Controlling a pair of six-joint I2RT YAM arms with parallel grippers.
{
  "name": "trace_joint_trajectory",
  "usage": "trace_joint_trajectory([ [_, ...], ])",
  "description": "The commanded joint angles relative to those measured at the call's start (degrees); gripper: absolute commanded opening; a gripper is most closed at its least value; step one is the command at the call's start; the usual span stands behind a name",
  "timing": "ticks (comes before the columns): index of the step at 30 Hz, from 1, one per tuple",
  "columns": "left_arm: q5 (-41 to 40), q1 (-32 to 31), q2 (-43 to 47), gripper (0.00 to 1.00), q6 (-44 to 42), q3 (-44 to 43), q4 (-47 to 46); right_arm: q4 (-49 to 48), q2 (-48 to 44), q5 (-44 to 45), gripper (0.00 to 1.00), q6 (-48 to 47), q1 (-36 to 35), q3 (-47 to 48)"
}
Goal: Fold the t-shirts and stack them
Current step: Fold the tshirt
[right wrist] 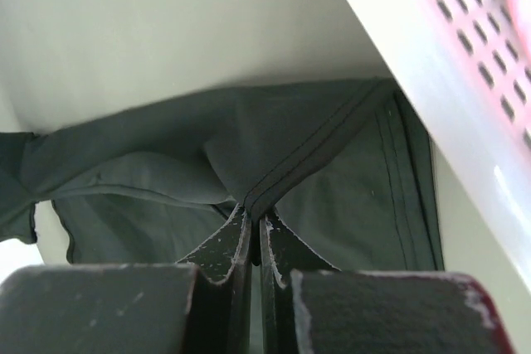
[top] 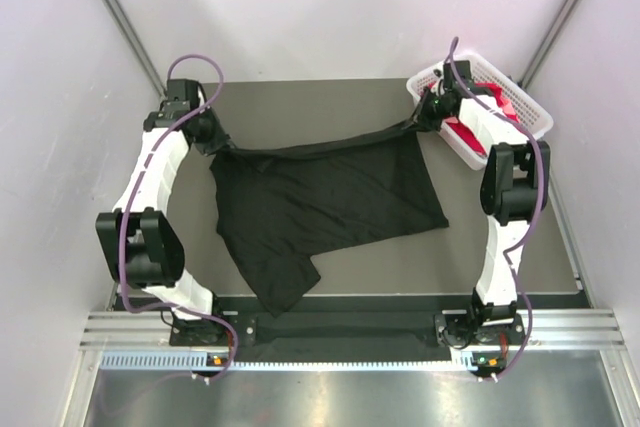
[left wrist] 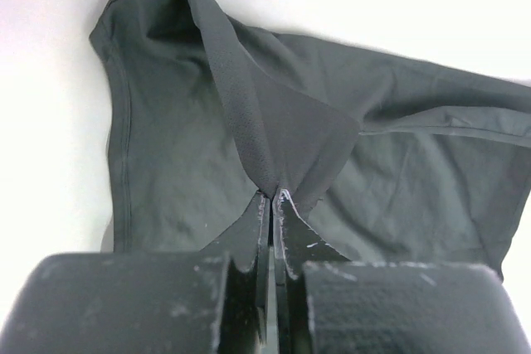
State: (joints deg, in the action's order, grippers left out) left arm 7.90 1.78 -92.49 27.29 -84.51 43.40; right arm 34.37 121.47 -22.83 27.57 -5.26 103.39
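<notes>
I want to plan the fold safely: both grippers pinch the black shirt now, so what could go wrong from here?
The left gripper and right gripper each pinch only a thin fold of the black t-shirt, so it might slip out. The right gripper sits close beside the white basket and could bump it.

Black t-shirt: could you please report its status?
Left gripper, right gripper shut on black t-shirt. Top edge stretched between them, rest on table. Basket beside right gripper.

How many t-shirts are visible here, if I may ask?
2: black t-shirt spread on the table; red t-shirt in the basket, where more may be hidden.
</notes>
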Motion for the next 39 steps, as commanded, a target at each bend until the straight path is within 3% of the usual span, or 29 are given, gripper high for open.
trace_joint_trajectory([
  [1, -0.78, -0.11, 4.33, 0.0, 0.13, 0.83, 2.39, 0.43, -5.27, -0.72, 0.01, -0.77, 0.95, -1.96],
  [7, -1.3, 0.06, 5.39, 0.0, 2.06, 4.0, 6.25, 2.8, -6.33, -0.37, 0.01, -1.47, 0.95, -4.16],
  [16, -2.98, -0.02, 9.69, 0.0, 4.7, 12.26, 4.68, 3.95, -7.3, 1.3, 0.02, -2.7, 0.95, -8.21],
  [31, -2.54, 0.07, 8.9, 0.0, 8.57, 19.73, 3.01, 6.93, -4.4, 7.18, 0.08, -5.86, 0.07, -9.61],
  [32, -3.06, 0.15, 9.25, 0.02, 8.83, 20.08, 3.27, 7.81, -4.49, 8.14, 0.1, -5.95, -0.28, -9.96],
  [33, -3.5, 0.15, 9.52, 0.12, 9.18, 20.43, 3.62, 8.17, -4.75, 8.67, 0.12, -6.13, -0.37, -10.49],
  [34, -4.12, 0.15, 10.04, 0.29, 9.71, 20.44, 3.89, 8.6, -5.62, 9.11, 0.14, -6.48, -0.46, -10.84],
  [39, -10.24, 1.38, 15.31, 0.6, 9.19, 18.86, 3.19, 8.26, -8.27, 15.09, 0.3, -7.79, -0.63, -8.31],
])
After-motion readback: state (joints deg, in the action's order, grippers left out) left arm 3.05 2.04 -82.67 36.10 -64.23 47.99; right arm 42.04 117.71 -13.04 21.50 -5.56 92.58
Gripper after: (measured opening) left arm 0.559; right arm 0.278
